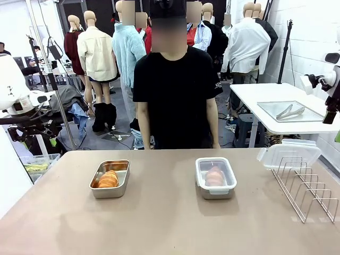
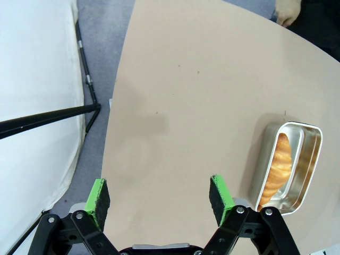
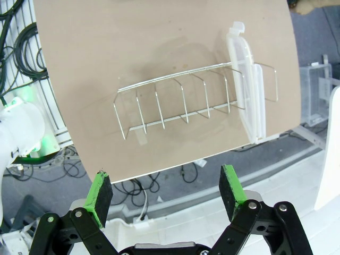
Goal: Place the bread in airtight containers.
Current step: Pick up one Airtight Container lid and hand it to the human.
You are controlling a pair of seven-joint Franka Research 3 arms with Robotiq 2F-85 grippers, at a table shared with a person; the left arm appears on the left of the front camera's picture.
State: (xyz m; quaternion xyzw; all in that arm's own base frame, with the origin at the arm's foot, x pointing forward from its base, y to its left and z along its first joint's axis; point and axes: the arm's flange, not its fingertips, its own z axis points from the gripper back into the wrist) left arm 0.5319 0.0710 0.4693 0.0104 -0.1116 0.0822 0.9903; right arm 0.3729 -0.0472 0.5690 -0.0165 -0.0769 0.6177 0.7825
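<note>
Tan tabletop fills the near ground, with a person in a black shirt standing at its far edge.

At the left, the left gripper hangs above the table's edge with its claw released, green pads wide apart and nothing between them. Just beyond it sits an open airtight container, a steel tin with no lid. One piece of bread lies inside it. In the left wrist view the roll lies against one long wall of the tin, its long axis running along the tin's length, which in the front view points from the robot toward the person.

Right of centre, well apart from the first, a second container has its clear lid on, and a second roll shows through it. That roll seems to lie lengthwise too, though the lid blurs it.

Farther right stands a wire rack, with a spare lid stood on edge in its far end slot. The right gripper hovers above the rack, claw likewise released and empty.

The bread is probably light and soft, with a glossy crust that would flake or crush, so it wants a gentle hold across its middle. With both rolls already in tins, the spare lid looks like the piece to handle next. It is likely light, stiff and smooth, best pinched by its upper rim or corner tab and lifted straight out of the wires.
</note>
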